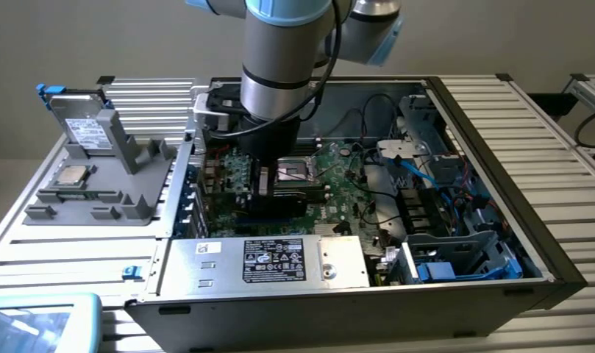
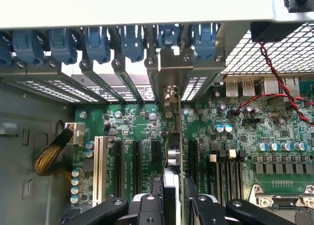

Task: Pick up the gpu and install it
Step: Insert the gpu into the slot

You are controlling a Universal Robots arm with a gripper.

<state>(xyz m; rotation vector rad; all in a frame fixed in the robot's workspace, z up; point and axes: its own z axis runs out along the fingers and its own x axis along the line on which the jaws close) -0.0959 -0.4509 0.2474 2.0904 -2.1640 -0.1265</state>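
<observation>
The gpu (image 2: 175,151) is a thin green board seen edge-on in the wrist view, standing upright over the motherboard (image 2: 274,131), w/ its silver metal bracket (image 2: 171,75) up against the row of rear slot covers under blue plastic clips (image 2: 132,41). The gripper (image 2: 174,203) has its black fingers (image 2: 147,205) clamped on either side of the card's near end — narrow grip, holding the card. Whether the card edge is fully seated in its slot can't be told; the board's lower edge is hidden by itself. Black expansion slots & one white slot (image 2: 98,163) lie beside it, plus a braided yellow cable (image 2: 49,158) on the grey metal case wall.

Exterior view: the arm (image 1: 282,59) — smooth silver tube w/ blue joint caps — comes straight down into the open PC case (image 1: 493,243), wrist vertical, gripper (image 1: 268,195) low over the motherboard, card mostly blocked by it. On the exterior view's left, a grey moulded holder (image 1: 111,184) carries a silver boxy drive (image 1: 82,125).
</observation>
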